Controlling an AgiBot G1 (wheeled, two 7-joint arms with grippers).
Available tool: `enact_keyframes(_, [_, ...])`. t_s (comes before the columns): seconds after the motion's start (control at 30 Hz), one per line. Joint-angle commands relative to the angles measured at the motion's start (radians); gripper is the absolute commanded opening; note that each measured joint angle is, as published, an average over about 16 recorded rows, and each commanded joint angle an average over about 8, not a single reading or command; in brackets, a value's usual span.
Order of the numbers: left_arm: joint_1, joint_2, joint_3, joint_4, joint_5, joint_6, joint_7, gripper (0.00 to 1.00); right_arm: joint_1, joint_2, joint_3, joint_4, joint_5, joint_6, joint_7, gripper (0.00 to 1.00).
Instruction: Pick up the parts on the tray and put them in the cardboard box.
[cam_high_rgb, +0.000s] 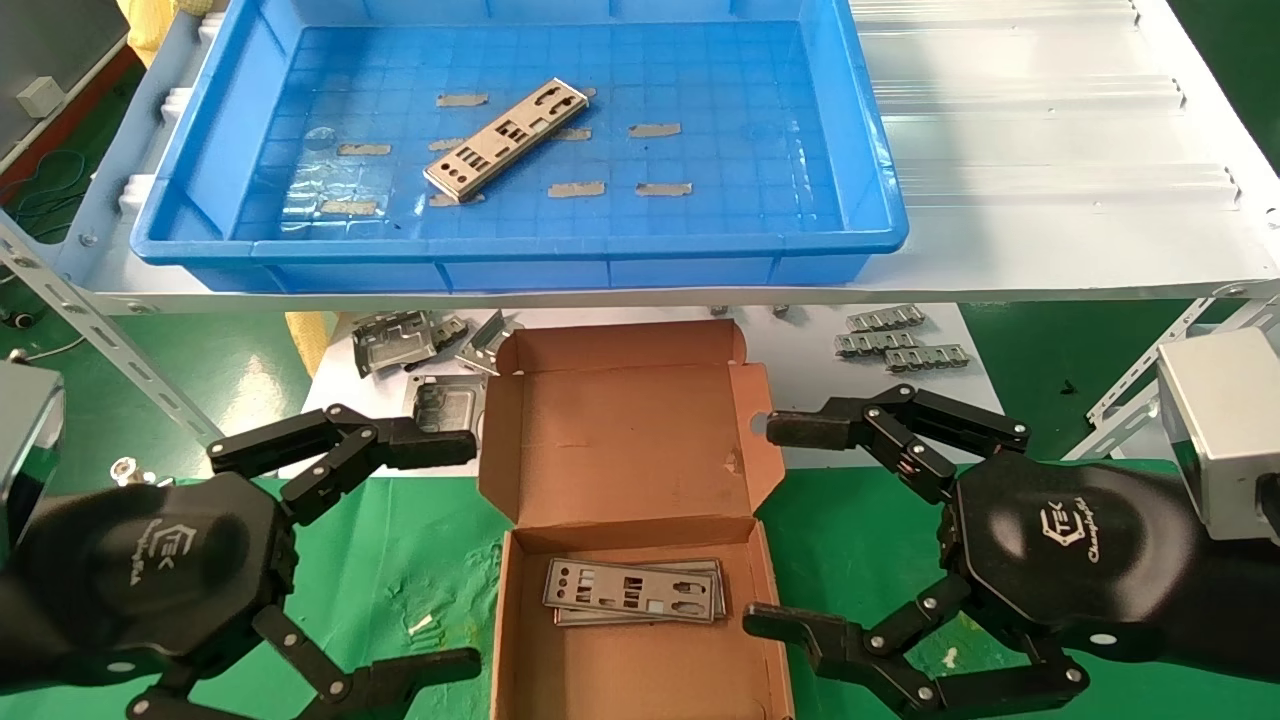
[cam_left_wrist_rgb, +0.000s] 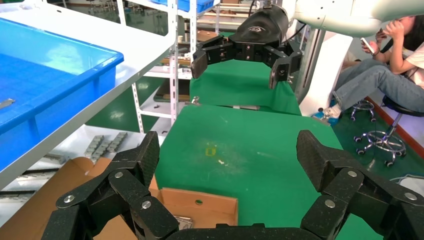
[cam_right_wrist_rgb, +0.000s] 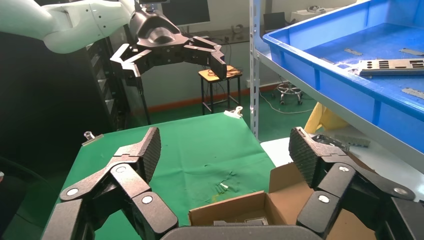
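Observation:
One thin silver plate (cam_high_rgb: 506, 140) with punched cutouts lies at a slant on the floor of the blue tray (cam_high_rgb: 880, 180) on the raised shelf; it also shows in the right wrist view (cam_right_wrist_rgb: 390, 66). The open cardboard box (cam_high_rgb: 620, 470) stands below on the green cloth, holding a stack of similar plates (cam_high_rgb: 635, 591). My left gripper (cam_high_rgb: 470, 550) is open and empty to the left of the box. My right gripper (cam_high_rgb: 765, 525) is open and empty to the right of the box. Both hover low beside it.
Chunky grey metal frames (cam_high_rgb: 400, 340) and short ridged silver strips (cam_high_rgb: 900, 345) lie on the white surface under the shelf, behind the box. Slanted shelf struts (cam_high_rgb: 100, 330) stand at both sides. Grey tape strips (cam_high_rgb: 575, 189) dot the tray floor. A person (cam_left_wrist_rgb: 385, 65) sits beyond the table.

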Motion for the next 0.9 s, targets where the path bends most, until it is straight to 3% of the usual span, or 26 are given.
enact_keyframes(0.03, [0.0, 0.0, 0.0, 0.0, 0.0, 0.0, 0.0, 1.0, 0.0, 0.0, 0.0, 0.0, 0.0, 0.0, 0.0, 1.0])
enact_keyframes(0.6, [0.0, 0.0, 0.0, 0.0, 0.0, 0.0, 0.0, 1.0, 0.0, 0.0, 0.0, 0.0, 0.0, 0.0, 0.0, 1.0])
enact_keyframes(0.87, [0.0, 0.0, 0.0, 0.0, 0.0, 0.0, 0.0, 1.0, 0.0, 0.0, 0.0, 0.0, 0.0, 0.0, 0.0, 0.0])
enact_keyframes(0.9, [0.0, 0.0, 0.0, 0.0, 0.0, 0.0, 0.0, 1.0, 0.0, 0.0, 0.0, 0.0, 0.0, 0.0, 0.0, 0.0])
